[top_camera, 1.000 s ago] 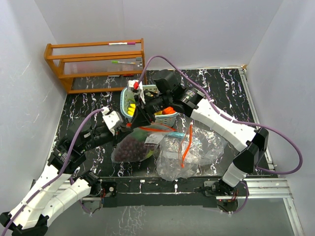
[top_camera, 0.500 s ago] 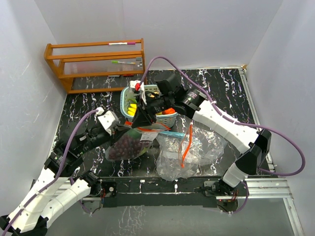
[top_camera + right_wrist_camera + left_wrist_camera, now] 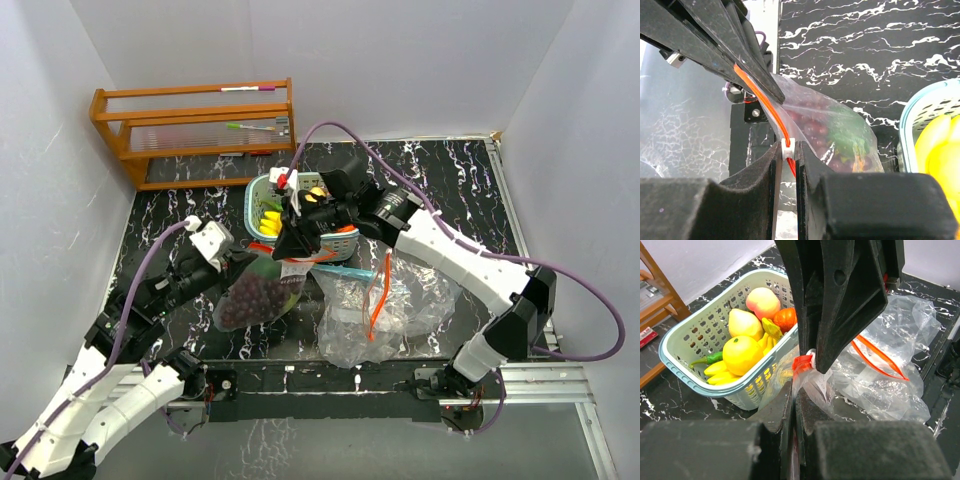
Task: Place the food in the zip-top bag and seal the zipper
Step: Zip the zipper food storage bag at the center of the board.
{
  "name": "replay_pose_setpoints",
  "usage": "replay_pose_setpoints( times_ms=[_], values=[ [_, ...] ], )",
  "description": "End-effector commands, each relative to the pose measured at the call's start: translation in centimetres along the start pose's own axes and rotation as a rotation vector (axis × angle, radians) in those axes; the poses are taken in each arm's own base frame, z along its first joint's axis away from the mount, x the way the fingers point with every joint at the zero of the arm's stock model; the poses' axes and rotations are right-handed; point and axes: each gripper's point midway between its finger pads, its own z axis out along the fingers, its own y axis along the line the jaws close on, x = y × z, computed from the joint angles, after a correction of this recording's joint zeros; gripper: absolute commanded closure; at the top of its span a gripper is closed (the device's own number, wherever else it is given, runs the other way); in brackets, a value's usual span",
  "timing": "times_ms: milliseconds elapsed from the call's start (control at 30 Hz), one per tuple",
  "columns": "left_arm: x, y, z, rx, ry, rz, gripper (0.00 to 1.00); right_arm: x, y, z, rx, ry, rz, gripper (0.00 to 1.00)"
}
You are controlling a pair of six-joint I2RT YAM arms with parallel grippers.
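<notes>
You appear to be at the sealing stage, though the filling looks only partly done. The zip-top bag (image 3: 258, 298) hangs above the desk (image 3: 450, 190) just in front of the basket (image 3: 252, 200), between your two arms. It already holds purple grapes (image 3: 812, 127) and a green fruit (image 3: 845, 141).

Your left gripper (image 3: 794, 407) is clamped on the bag's orange zipper strip (image 3: 757, 92), its jaws pressed together with only the plastic between them. Your right gripper (image 3: 786, 150) is pinched tight on the white slider (image 3: 810, 359), just beside the left gripper's fingertips. The top edge of the bag is lifted and held taut between the two, which suits running the slider along the track.

Because the slider sits so near the left gripper, it is at one end of its run. These views do not show whether that is the open end or the closed end, so do not count the seal as made.

As for what is left, the basket has plenty in it: an orange (image 3: 741, 354), a peach (image 3: 762, 301), a pale yellow fruit (image 3: 744, 322) and bananas (image 3: 720, 372). If all the food is meant to go in, most of it is not yet bagged. A crumpled spare bag (image 3: 385, 300) lies to the right of the one you hold, near it, with its own orange strip showing.
</notes>
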Motion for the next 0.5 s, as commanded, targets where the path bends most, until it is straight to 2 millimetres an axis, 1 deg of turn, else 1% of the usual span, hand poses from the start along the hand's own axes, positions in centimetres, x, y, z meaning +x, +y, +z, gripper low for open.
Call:
replay_pose_setpoints(
  times_ms=[0,100,167,367,433,467],
  values=[
    [-6.3,0.7,-2.0,-0.054,-0.193,0.043,1.0,-1.9,-1.0,-2.2,0.127,-0.057,-0.055,0.83],
    [-6.5,1.2,-2.3,-0.083,-0.201,0.044,1.0,-2.0,-1.1,-2.5,0.147,-0.059,-0.06,0.83],
    [-6.8,1.4,-2.6,-0.102,-0.212,0.045,1.0,-1.6,-1.4,-2.5,0.16,-0.051,-0.057,0.83],
    [-8.5,1.9,-3.9,-0.14,-0.256,0.049,1.0,-0.5,-2.2,-2.8,0.198,-0.033,-0.044,0.83],
    [-9.0,2.3,-4.3,-0.167,-0.262,0.049,1.0,-0.2,-2.4,-3.0,0.209,-0.028,-0.041,0.83],
    [-9.2,2.9,-4.5,-0.199,-0.262,0.045,1.0,0.0,-2.5,-3.1,0.216,-0.026,-0.04,0.83]
  ],
)
